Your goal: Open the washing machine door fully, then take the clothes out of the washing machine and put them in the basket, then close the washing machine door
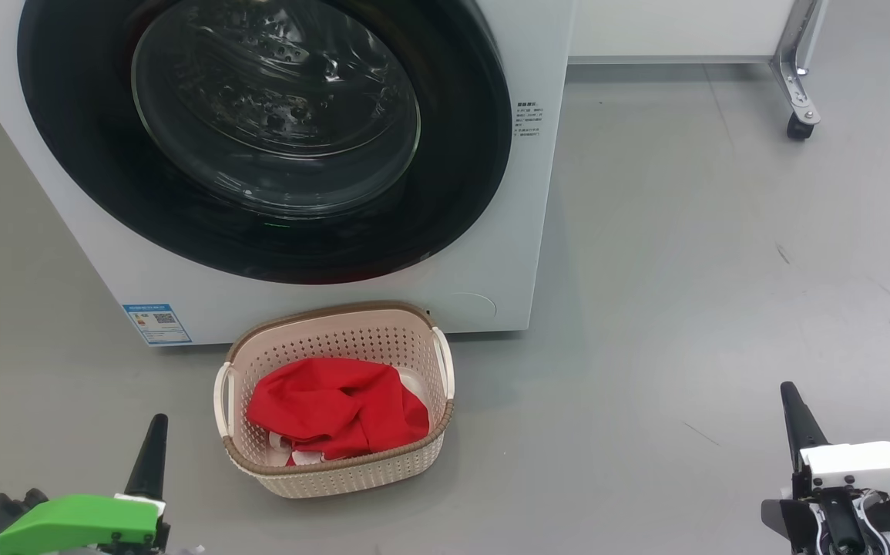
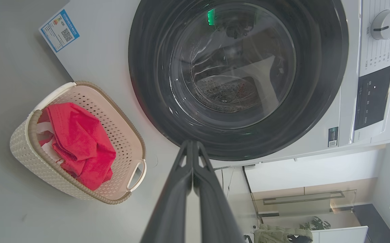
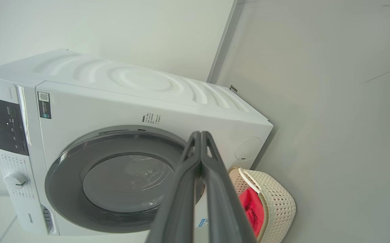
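- On the floor [image 1: 683, 308], just in front of the washing machine [image 1: 506, 254], stands the basket [image 1: 321, 311]. It sits upright, close to the machine's lower front panel and below the door.
- Inside the basket lie the clothes [image 1: 337, 408], a crumpled red heap with bits of white trim at the edges, sitting below the brown rim.
- The washing machine door [image 1: 464, 154] lies flat against the white front in all three views, with no gap round its black rim. I judge it closed, though whether the latch has caught cannot be told.
- Through the glass bowl the perforated drum shows under reflections. No red fabric is to be seen there, so the drum looks emptied as far as the glass allows.
- The left hand [image 2: 192, 145] has its two dark fingers pressed together tip to tip and holds nothing. It hangs low on the robot's left, well apart from basket and door.
- The right hand [image 3: 200, 135] is likewise closed and empty, low on the robot's right above the floor.
- Opening, unloading and closing all appear done. Nothing of the task seems left except to confirm that the door is latched.
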`<state>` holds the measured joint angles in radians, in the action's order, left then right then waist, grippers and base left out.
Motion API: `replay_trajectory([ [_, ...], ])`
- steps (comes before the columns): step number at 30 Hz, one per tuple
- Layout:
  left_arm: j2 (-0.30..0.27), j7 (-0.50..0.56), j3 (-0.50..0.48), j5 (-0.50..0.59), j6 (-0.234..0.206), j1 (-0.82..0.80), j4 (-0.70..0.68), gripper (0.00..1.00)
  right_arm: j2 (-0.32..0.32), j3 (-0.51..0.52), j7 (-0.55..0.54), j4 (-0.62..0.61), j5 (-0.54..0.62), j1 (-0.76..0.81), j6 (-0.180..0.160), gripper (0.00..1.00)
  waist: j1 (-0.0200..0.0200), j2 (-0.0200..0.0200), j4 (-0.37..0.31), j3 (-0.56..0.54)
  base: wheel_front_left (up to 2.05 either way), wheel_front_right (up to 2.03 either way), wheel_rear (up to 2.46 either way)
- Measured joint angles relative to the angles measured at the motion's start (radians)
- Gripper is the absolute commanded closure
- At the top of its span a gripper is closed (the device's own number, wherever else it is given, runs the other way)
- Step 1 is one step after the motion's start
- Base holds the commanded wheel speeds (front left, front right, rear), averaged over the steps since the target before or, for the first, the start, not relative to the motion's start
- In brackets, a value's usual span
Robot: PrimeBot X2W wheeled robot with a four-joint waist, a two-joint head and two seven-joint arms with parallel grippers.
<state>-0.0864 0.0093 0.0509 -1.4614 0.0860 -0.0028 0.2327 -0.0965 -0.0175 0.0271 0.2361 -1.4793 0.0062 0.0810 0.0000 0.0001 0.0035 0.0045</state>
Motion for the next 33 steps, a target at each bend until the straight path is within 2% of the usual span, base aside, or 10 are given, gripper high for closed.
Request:
replay_trajectory([
  [16,0.0,0.035,-0.049,-0.2,0.027,-0.039,0.023,1.0,-0.013,0.035,-0.041,0.014,-0.21,-0.046,0.029,1.0,0.0,0.0,-0.003,-0.001,0.0,0.0,0.0],
  [33,0.0,0.039,-0.05,-0.202,0.034,-0.042,0.032,1.0,-0.015,0.038,-0.041,0.024,-0.219,-0.051,0.032,1.0,0.0,-0.0001,-0.003,-0.001,0.0,0.0,0.0],
])
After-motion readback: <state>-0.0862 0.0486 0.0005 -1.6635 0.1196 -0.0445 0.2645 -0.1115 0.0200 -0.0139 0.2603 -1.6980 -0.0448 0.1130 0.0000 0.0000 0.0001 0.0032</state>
